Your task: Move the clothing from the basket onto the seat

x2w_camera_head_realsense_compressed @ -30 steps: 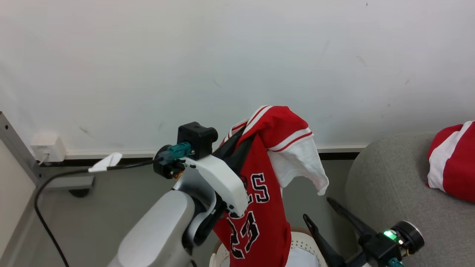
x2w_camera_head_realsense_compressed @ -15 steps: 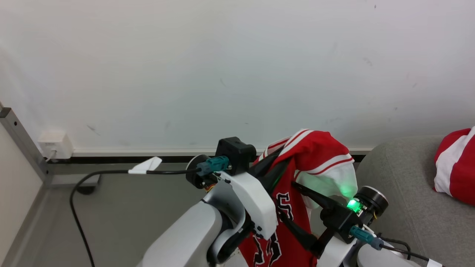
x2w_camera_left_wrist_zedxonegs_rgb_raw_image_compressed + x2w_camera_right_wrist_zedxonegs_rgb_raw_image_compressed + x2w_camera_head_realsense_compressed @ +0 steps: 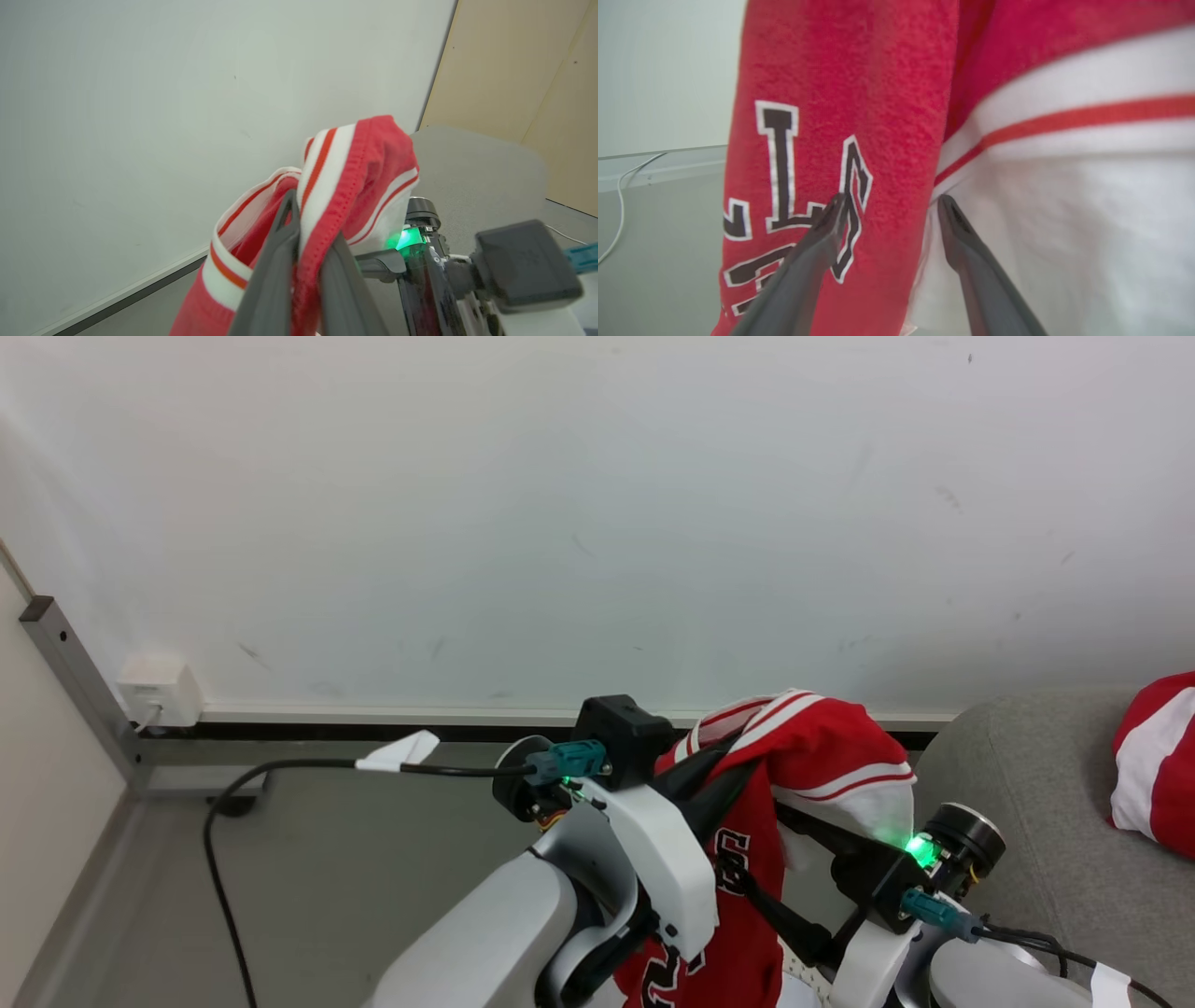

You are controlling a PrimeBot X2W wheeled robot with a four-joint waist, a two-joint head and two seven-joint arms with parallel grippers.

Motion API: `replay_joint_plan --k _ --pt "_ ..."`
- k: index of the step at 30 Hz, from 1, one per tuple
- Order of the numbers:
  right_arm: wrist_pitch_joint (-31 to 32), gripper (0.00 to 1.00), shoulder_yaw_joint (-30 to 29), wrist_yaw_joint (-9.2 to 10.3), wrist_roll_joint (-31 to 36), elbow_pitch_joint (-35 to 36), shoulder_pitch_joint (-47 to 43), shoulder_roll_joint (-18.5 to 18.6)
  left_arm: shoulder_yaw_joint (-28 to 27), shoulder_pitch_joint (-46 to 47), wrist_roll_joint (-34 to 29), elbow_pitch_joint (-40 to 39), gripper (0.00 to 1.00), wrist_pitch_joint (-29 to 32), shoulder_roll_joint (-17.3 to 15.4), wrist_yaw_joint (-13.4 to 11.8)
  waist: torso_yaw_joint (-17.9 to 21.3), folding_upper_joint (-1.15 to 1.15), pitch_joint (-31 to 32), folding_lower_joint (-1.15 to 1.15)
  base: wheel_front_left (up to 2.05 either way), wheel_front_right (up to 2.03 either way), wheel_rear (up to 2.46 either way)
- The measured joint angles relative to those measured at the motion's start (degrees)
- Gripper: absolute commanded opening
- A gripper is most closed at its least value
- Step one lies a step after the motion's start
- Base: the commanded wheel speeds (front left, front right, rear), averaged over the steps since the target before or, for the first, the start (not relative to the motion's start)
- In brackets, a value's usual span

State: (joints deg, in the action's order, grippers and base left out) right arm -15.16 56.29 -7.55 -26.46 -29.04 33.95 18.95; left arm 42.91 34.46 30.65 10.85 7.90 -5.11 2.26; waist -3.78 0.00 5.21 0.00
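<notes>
Head view: we see our left arm raised with a red jersey point(image 3: 812, 751) draped over its fingers, hanging above the grey floor point(image 3: 373, 859) in front of the white wall point(image 3: 597, 523)
Left gripper point(image 3: 308, 224): fingers pressed together on the jersey's red-and-white striped trim, pinching a fold of it between them
Right gripper point(image 3: 893, 200): fingers spread wide and close up to the hanging cloth, one before the black-and-white lettering, the other at the edge of a white panel (whether the tips touch it we cannot tell)
Jersey position: lifted, off the seat point(image 3: 1018, 775), its lower part dropping out of the head view's bottom edge between our two arms
Seat: light grey sofa arm just to the right of the jersey
Second garment point(image 3: 1158, 761): red with a white stripe, lying on the seat at the right edge
Cable point(image 3: 280, 770): black, with a white tag, running from our left wrist down to the floor
</notes>
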Motion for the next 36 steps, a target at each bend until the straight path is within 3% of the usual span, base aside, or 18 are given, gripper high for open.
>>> replay_joint_plan --k 9,10,11,12,16,22,24,25,26,36 --pt "0.0 1.0 11.1 0.0 -8.2 -2.9 2.9 -0.9 0.7 0.3 1.4 -1.6 0.0 1.1 0.0 0.6 0.0 0.0 -0.5 0.0 0.0 0.0 0.0" --pt "0.0 0.59 12.0 0.0 -9.2 -3.1 3.2 -1.0 0.7 0.3 1.5 -1.7 0.0 1.1 0.1 0.6 0.0 0.0 -0.6 0.0 0.0 0.0 0.0" --pt "0.0 0.07 12.3 0.0 -9.8 -3.1 3.4 -1.2 0.7 0.4 1.6 -1.7 0.0 1.1 0.1 0.6 -0.1 0.0 -0.7 0.0 0.0 0.0 0.0" --pt "0.0 0.0 12.6 0.0 -10.5 -3.1 3.7 -1.3 0.6 0.5 1.7 -1.8 0.0 1.1 0.1 0.6 -0.1 0.0 -0.7 0.0 0.0 0.0 0.0" --pt "0.0 0.0 13.0 0.0 -12.7 -1.5 3.8 -1.2 0.2 0.5 1.8 -1.7 0.0 1.0 -0.1 0.1 -0.1 0.0 -1.0 0.0 0.0 0.0 0.0" --pt "0.0 0.0 8.9 0.0 -12.6 3.2 3.2 0.1 -1.3 0.5 1.4 0.6 0.0 -0.2 -2.2 -1.6 0.9 0.0 -1.3 0.0 0.0 0.0 0.0" --pt "0.0 0.0 7.5 0.0 -12.2 4.8 2.6 0.6 -1.6 0.5 1.2 1.6 0.36 -1.0 -2.5 -1.9 1.4 0.0 -1.4 0.0 0.0 0.0 0.0" --pt "0.0 0.0 6.9 0.0 -11.9 5.4 2.2 0.9 -1.7 0.5 1.1 2.0 0.71 -1.5 -2.7 -2.1 1.6 0.0 -1.4 0.0 0.0 0.0 0.0" --pt "0.0 0.0 6.5 0.0 -11.8 6.0 1.9 1.1 -1.8 0.6 1.0 2.6 1.0 -1.6 -2.7 -2.4 1.9 0.0 -1.5 0.0 0.0 0.0 0.0" --pt "0.0 0.0 1.0 0.0 -11.4 8.7 1.0 4.1 -1.7 0.8 -0.1 6.6 1.0 -4.6 -2.7 -2.7 3.6 0.0 -1.7 0.0 0.0 0.0 0.0"
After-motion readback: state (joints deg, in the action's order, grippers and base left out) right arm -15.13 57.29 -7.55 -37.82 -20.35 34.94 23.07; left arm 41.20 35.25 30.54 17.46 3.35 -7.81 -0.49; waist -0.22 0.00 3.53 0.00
